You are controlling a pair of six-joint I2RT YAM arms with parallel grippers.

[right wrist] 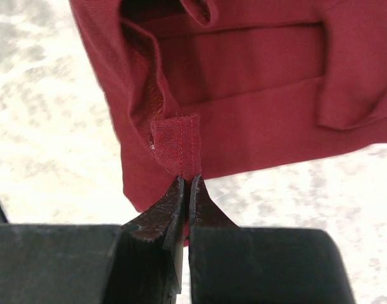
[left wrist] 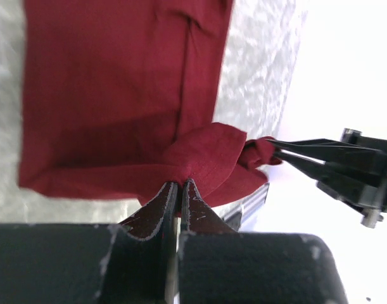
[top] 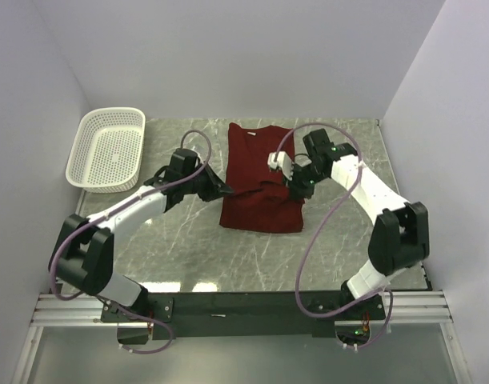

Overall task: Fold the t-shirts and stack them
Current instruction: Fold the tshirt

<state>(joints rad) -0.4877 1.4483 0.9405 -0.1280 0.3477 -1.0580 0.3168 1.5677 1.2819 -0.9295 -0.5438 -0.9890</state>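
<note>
**Overhead view.** The maroon t-shirt [top: 256,152] lies on the marbled table [top: 188,248], slightly toward 12 o'clock from the table's centre. Its neckline is at the 12 o'clock end, and its sides are folded in so that the body forms a compact rectangle. A band of cloth across the half nearer 6 o'clock is bunched between the two arms.

The left gripper [top: 226,190] meets the shirt from 9 o'clock. The left wrist view shows its jaws clenched on a rounded fold of the cloth.

The right gripper [top: 294,189] meets the shirt from 3 o'clock. The right wrist view shows its jaws pinched on a short hemmed tab of the same shirt.

The two grips face each other across the garment, near but apart. A white perforated basket [top: 108,148] stands at 10 o'clock, well apart from the shirt.
</note>
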